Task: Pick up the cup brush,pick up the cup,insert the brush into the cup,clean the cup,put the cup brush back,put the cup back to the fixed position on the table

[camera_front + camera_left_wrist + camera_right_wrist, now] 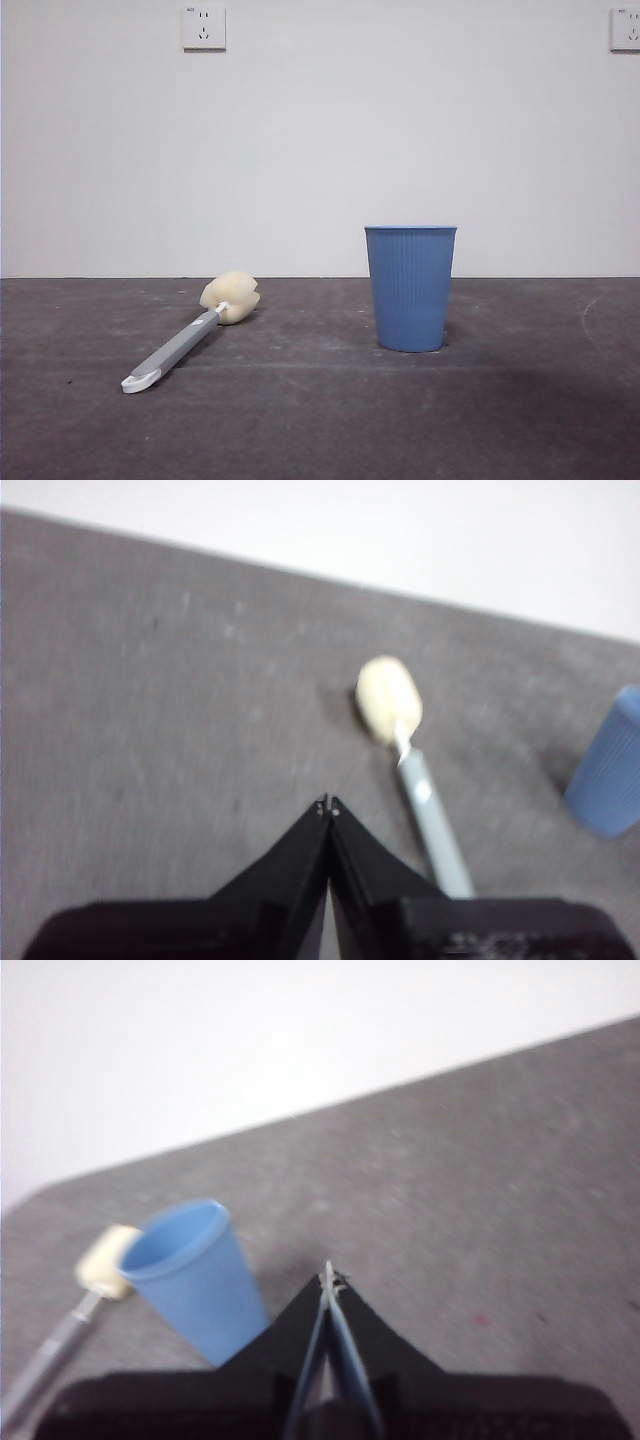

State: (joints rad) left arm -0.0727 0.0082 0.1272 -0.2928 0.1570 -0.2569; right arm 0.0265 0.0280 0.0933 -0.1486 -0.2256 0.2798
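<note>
The cup brush (190, 335) lies flat on the table (320, 420) at the left, its cream sponge head toward the wall and its white looped end toward the camera. The blue ribbed cup (410, 287) stands upright to its right, empty. Neither arm shows in the front view. My left gripper (328, 805) is shut with nothing in it, hovering above the table beside the brush (410, 770). My right gripper (328, 1275) is shut and empty too, held above the table close to the cup (195, 1275); the brush (75, 1305) lies beyond the cup.
A white wall rises behind the table, with a power socket (203, 28) high on the left and another socket (625, 28) at the top right. A faint curved scuff (590, 320) marks the table's right side.
</note>
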